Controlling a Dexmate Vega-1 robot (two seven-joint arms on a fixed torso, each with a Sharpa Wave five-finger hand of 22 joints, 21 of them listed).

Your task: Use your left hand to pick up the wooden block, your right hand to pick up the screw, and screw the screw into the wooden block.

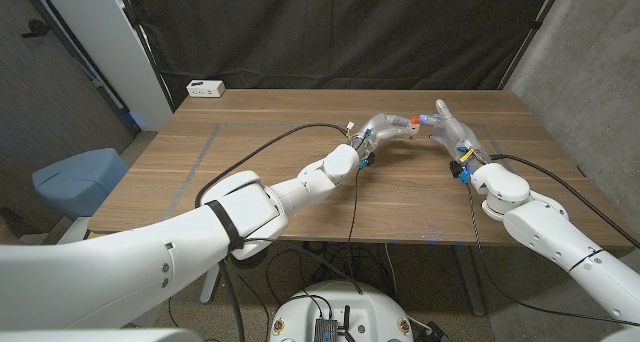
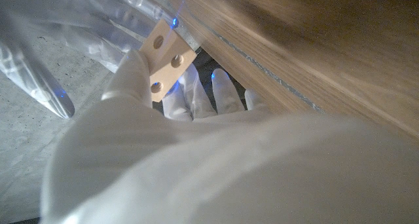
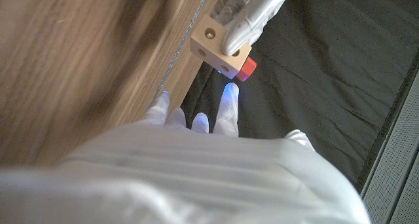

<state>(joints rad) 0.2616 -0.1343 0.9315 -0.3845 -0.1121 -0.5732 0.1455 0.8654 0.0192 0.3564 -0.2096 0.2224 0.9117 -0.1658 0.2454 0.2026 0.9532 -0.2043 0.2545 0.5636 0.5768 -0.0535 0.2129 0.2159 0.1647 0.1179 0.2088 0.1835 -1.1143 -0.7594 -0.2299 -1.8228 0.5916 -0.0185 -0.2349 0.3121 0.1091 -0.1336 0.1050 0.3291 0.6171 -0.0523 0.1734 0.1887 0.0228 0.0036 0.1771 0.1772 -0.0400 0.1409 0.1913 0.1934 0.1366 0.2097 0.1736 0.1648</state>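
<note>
**Block held up mid-table, both hands meeting at it**

Fingers (image 2: pixel 134 70) of my left hand (image 1: pixel 378 129) are pinching the wooden block (image 1: pixel 411 126); in the left wrist view I see one finger laid over the block's holed face, others curled behind it, so that's a firm hold. Block sits lifted off the wooden table (image 1: pixel 250 172), toward the far middle, btwn the two hands. In the head view my left arm runs up from the bottom-left corner w/ a black cable along it.

Moving right: the block's far side shows a red piece, prob. the screw (image 3: pixel 247 68), seated against the block's corner in the right wrist view. Can't tell how deep it is.

My right hand (image 1: pixel 450 130) comes in from the right and meets the block. Right wrist view shows its fingertips (image 3: pixel 229 93) reaching toward the block and red piece, slightly apart from each other, not clearly touching either. Whether it's pinching the screw — can't tell from these pics.

Far left on the table, near the back edge, is a white power strip (image 1: pixel 205 88).
</note>
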